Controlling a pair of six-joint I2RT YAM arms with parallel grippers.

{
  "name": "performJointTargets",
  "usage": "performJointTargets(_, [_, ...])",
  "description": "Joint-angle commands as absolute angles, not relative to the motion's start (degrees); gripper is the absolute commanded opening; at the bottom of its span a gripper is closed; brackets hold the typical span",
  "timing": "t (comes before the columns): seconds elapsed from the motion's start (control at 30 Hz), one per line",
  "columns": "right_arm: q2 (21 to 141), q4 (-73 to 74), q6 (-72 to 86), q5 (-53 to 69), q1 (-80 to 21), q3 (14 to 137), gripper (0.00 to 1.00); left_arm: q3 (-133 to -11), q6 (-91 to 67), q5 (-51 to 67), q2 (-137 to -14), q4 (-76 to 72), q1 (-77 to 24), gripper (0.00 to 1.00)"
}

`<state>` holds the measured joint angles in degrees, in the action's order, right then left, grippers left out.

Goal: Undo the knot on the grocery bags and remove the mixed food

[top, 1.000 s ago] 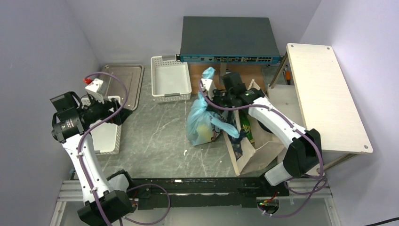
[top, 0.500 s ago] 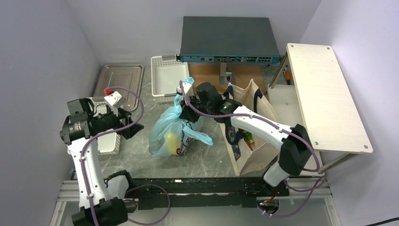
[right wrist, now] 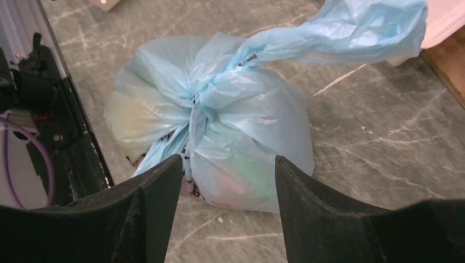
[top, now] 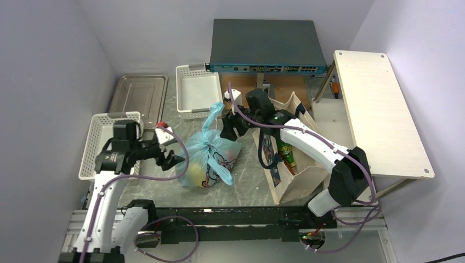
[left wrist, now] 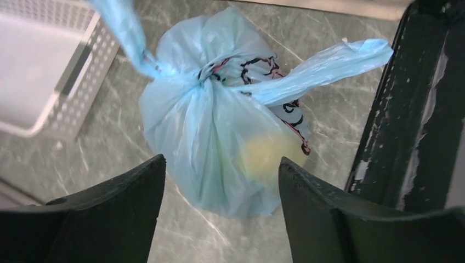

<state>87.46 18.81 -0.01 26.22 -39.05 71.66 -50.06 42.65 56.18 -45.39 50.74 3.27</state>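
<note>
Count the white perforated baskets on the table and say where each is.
2. The back basket sits at the far side, right of the metal tray; the left basket stands at the left edge. None seems hidden.

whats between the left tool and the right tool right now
The knotted blue grocery bag lies between the left tool and the right tool, seen best in the top view. Both tools stand open.

Soft, even light is spread throughout; only faint shadows are cast. In the left wrist view the fingers (left wrist: 109, 219) at 6 o'clock are sharp, the grocery bag (left wrist: 219, 137) is partly blurred, and glare is caught on a black rail (left wrist: 422, 109) at 3 o'clock.
</note>
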Motion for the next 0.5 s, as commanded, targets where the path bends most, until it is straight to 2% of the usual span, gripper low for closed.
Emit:
performJointTargets(0.0, [87.42, 18.94, -5.38, 27.72, -39.68, 72.25, 0.64, -49.83, 40.98, 43.84, -51.08, 35.04, -9.75, 0.73])
performJointTargets(0.13, [88.77, 15.94, -5.26, 30.03, -40.31, 71.3, 0.66, -50.63, 41.08, 35.92, -57.79, 28.79, -17.25, 0.7])
performJointTargets(0.37, [93.59, 11.03, -5.23, 30.46, -41.13, 69.44, 0.69, -47.19, 44.99, 32.87, -66.52, 22.94, -20.84, 0.7])
performJointTargets(0.47, [95.51, 10.51, -5.76, 30.68, -41.22, 69.52, 0.69, -46.7, 43.28, 30.77, -69.1, 21.08, -21.09, 0.64])
